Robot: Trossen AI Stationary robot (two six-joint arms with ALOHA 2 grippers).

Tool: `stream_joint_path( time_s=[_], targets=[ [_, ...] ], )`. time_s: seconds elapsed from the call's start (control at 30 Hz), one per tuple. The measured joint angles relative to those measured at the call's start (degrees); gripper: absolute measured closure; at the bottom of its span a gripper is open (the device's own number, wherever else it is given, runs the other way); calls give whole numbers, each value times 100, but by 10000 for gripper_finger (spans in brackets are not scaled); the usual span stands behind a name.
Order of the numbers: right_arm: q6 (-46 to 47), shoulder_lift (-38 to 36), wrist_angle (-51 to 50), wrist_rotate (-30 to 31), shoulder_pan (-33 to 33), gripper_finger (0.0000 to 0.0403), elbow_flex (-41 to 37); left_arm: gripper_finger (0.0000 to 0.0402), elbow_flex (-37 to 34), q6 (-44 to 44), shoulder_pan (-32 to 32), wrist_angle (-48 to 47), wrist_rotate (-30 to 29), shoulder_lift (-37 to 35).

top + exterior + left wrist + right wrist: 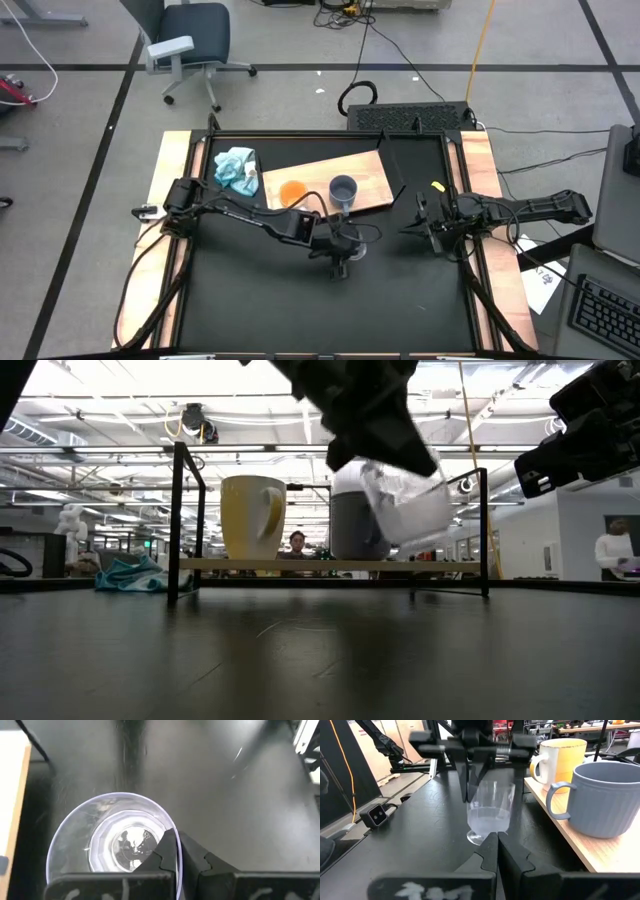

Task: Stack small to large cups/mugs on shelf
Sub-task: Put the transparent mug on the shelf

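My left gripper [345, 252] is shut on the clear glass cup [405, 500], out over the black tabletop in front of the light-wood shelf board [375, 175]. The cup also shows in the right wrist view [490, 812]. The orange mug [292, 192] and the grey-blue mug [343, 190] stand upright on the board side by side. My right gripper [497, 842] is shut and empty, to the right of the cup and pointing at it. My left gripper holds the glass cup by its rim wall [173, 831], with one finger [167, 852] inside the cup and the other [207, 865] outside. The fingers come from above, pointing down. The cup hangs below them, tilted and clear of the tabletop.
A light-blue cloth [237, 168] lies at the board's left end. Pale wooden side rails [175, 180] run along both table sides, and a black frame [178, 520] stands around the board. Bare black tabletop [330, 310] spreads toward the near edge.
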Motion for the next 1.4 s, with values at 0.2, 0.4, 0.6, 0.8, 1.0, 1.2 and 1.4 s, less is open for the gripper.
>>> stream_joint_path(
  time_s=[0.2, 0.4, 0.6, 0.8, 1.0, 1.2, 1.4],
  targets=[
    [-40, 0, -2, 2, 0, 403, 0, 400, 839, 123, -9, -745, -10, 447],
    [-57, 0, -2, 0, 2, 403, 0, 400, 2422, 466, -94, -1861, -86, 1389],
    [-59, 0, -1, 0, 2, 403, -4, 401, 3500, 634, -140, -2489, -191, 1913],
    [-57, 0, 1, 0, 2, 403, -4, 401, 3840, 757, -111, -2558, -138, 2093],
    [-42, 0, -2, 0, 0, 403, -4, 401, 3840, 756, -96, -2697, -121, 2103],
    [-42, 0, -2, 0, 0, 403, -4, 401, 3837, 707, -96, -3020, 47, 2103],
    [-40, 0, -2, 0, 0, 403, -4, 401, 3835, 641, -96, -3157, 59, 2103]
  ],
)
